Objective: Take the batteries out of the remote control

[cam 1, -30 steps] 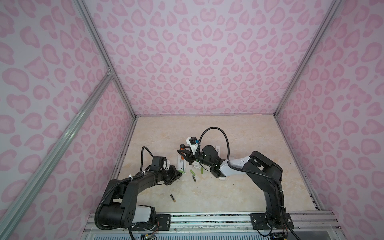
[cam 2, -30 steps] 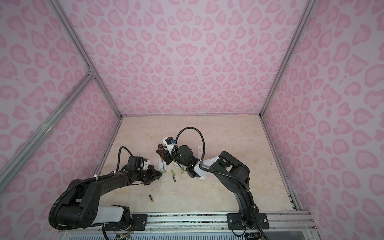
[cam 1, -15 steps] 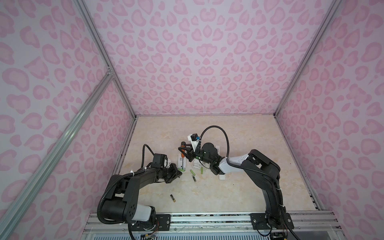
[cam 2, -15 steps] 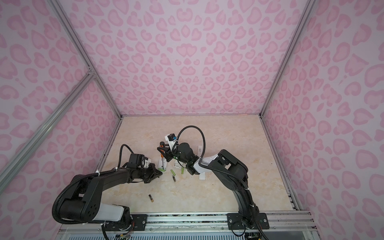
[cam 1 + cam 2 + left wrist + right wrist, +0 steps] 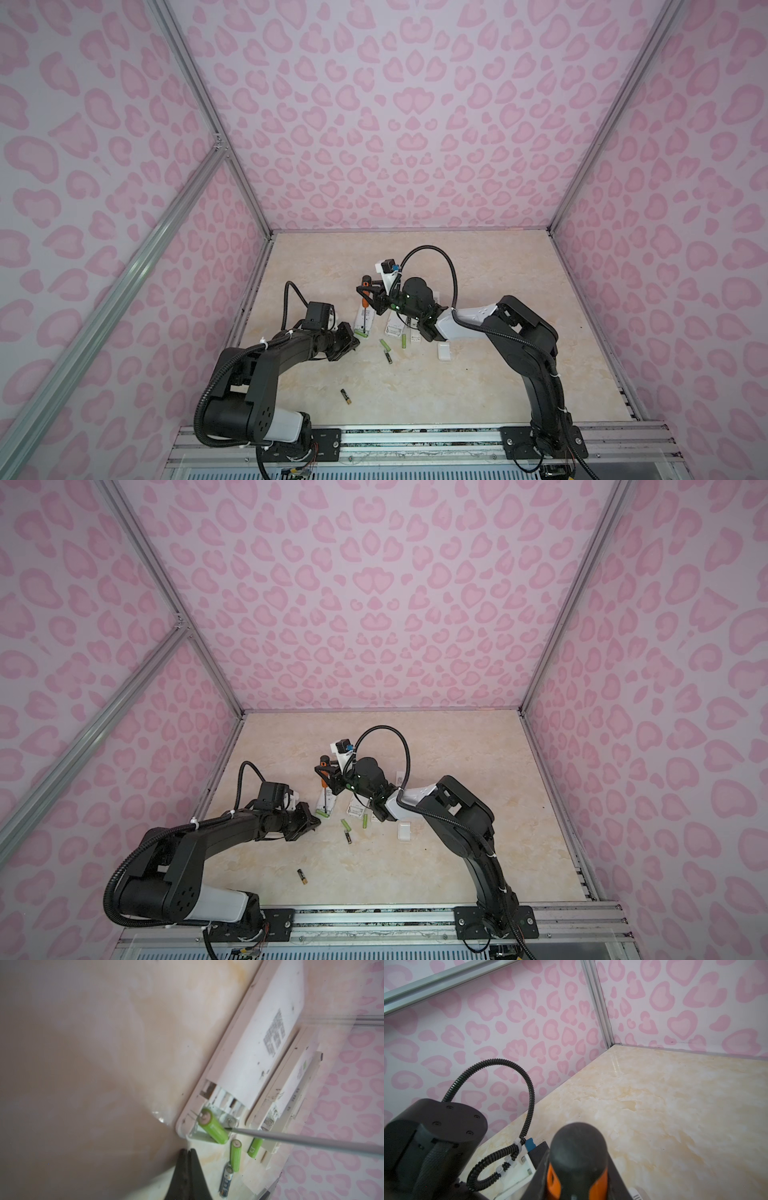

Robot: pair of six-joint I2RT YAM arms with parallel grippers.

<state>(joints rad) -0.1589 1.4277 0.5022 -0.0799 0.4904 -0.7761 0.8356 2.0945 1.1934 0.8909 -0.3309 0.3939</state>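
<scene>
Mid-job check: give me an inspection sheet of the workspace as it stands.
Surface: beige marble tabletop, no spills seen.
Job's things: green battery propped up in the open bay of the remote; green battery pair and dark battery loose beside it; black-and-gold battery nearer the front rail.
Clutter: second remote, white cover plate.
Hands: left hand shut, empty, beside the remote; right hand shut on the screwdriver, tip at the propped battery.
Cables: black conduit loops over both wrists, snagging nothing seen.
Surroundings: pink patterned walls; nothing else seen.
</scene>
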